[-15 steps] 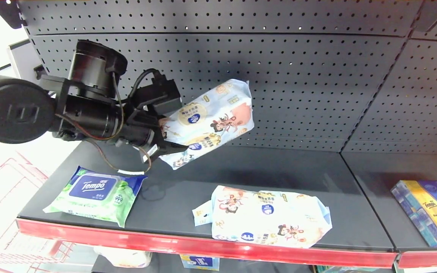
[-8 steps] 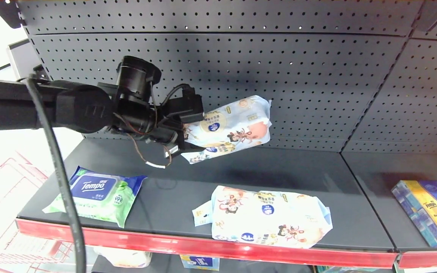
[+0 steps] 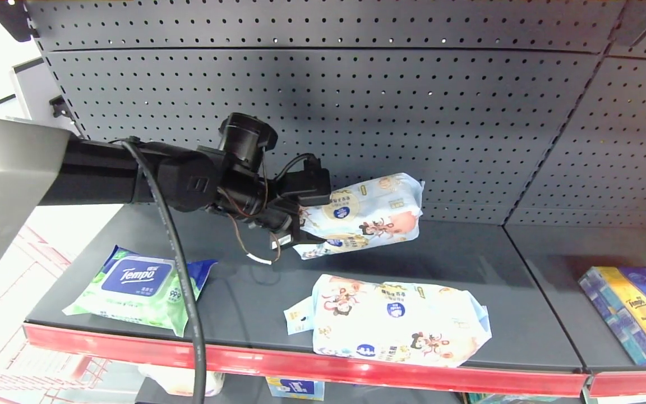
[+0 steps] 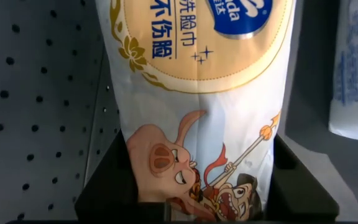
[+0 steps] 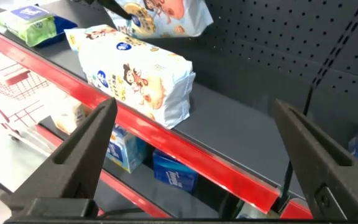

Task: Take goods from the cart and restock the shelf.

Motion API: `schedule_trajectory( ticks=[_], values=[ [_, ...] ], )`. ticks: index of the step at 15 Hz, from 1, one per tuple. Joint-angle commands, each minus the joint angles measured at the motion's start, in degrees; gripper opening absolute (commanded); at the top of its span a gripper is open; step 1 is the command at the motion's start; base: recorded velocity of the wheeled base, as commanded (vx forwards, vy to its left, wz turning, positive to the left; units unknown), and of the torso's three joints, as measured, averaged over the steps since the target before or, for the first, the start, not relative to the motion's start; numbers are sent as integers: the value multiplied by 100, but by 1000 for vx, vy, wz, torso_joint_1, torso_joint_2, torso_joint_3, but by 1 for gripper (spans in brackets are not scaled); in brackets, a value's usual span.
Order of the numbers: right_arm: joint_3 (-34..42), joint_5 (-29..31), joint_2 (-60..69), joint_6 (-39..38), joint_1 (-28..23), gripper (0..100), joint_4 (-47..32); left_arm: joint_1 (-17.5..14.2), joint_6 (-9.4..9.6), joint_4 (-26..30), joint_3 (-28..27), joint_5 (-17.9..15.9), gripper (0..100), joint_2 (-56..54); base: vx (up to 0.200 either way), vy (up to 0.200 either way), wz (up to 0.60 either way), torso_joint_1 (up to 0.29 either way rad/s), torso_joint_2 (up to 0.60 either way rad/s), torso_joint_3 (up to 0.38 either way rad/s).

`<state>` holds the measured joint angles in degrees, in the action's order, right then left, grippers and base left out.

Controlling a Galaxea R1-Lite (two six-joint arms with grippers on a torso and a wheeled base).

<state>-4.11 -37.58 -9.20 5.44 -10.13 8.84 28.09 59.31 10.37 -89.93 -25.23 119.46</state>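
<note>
Head view, left jaws clamped on tissue pack (image 3: 369, 214), now lower, right jaws apart

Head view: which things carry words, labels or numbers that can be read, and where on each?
Green wipes pack: brand word and a number on its blue label, legible; not quoted.
Held tissue pack: round label, too small.
Lying tissue pack: blue badges, too small.
Blue box: small logo, barely legible.

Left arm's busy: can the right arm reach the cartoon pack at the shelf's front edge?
Probably yes: the right gripper, jaws open, faces the cartoon pack with nothing between; the left gripper is behind it.
</note>
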Motion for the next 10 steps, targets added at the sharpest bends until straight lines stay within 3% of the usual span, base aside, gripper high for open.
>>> schedule_trajectory(
  ticks=[1,10],
  values=[
    [-2,-3,24,1,-6,100,4,21,2,0,-130,1,0,148,0,0,0,0,0,0],
    [24,-3,15,1,-24,100,4,224,72,17,-332,1,0,385,0,0,0,0,0,0]
  ],
)
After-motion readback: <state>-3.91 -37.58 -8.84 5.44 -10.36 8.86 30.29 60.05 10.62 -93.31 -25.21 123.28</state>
